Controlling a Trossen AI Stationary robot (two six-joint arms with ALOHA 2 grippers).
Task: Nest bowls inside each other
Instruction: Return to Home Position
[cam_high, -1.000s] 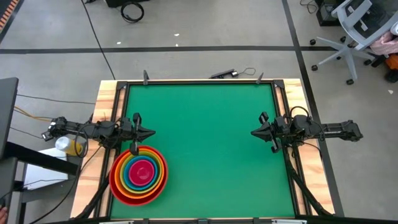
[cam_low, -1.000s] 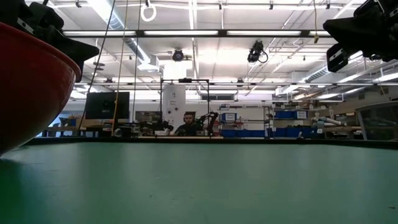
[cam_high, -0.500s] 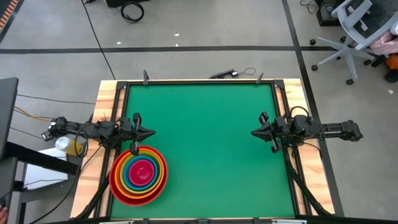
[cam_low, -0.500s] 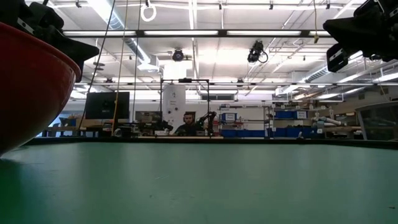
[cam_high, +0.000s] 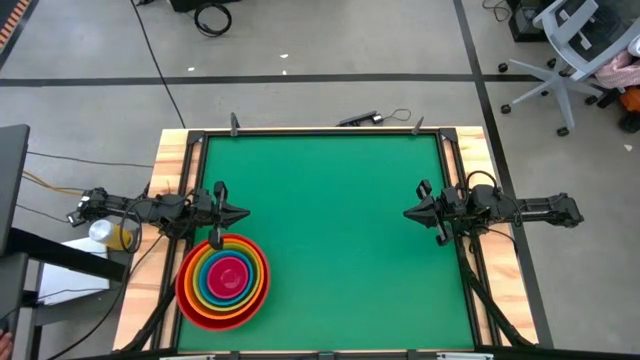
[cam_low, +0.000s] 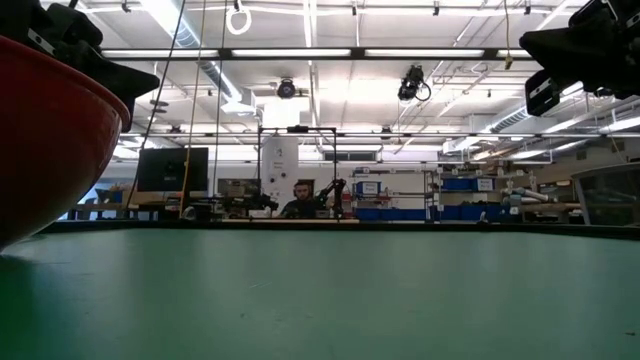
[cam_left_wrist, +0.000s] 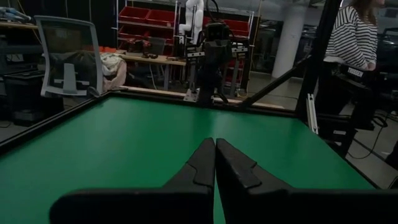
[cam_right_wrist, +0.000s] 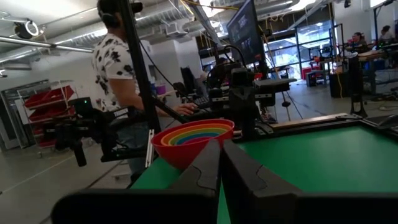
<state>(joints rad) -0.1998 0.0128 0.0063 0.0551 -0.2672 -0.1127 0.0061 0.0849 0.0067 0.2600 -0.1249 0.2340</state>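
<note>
The bowls (cam_high: 223, 280) stand as one stack on the green mat near its left near corner: red outermost, then orange, yellow-green, blue, and pink in the middle. The red bowl (cam_low: 45, 140) fills the left of the low view, and the stack (cam_right_wrist: 193, 140) shows in the right wrist view. My left gripper (cam_high: 245, 212) hovers shut at the mat's left edge, just beyond the stack's far rim, pointing level toward the right. My right gripper (cam_high: 407, 212) hovers shut at the mat's right edge, pointing left. Both hold nothing.
The green mat (cam_high: 330, 200) lies bare between the two arms. A wooden table border with a dark frame (cam_high: 320, 131) surrounds it. People stand beyond the table edges: one in a striped top (cam_left_wrist: 354, 31), one in a spotted shirt (cam_right_wrist: 121, 68).
</note>
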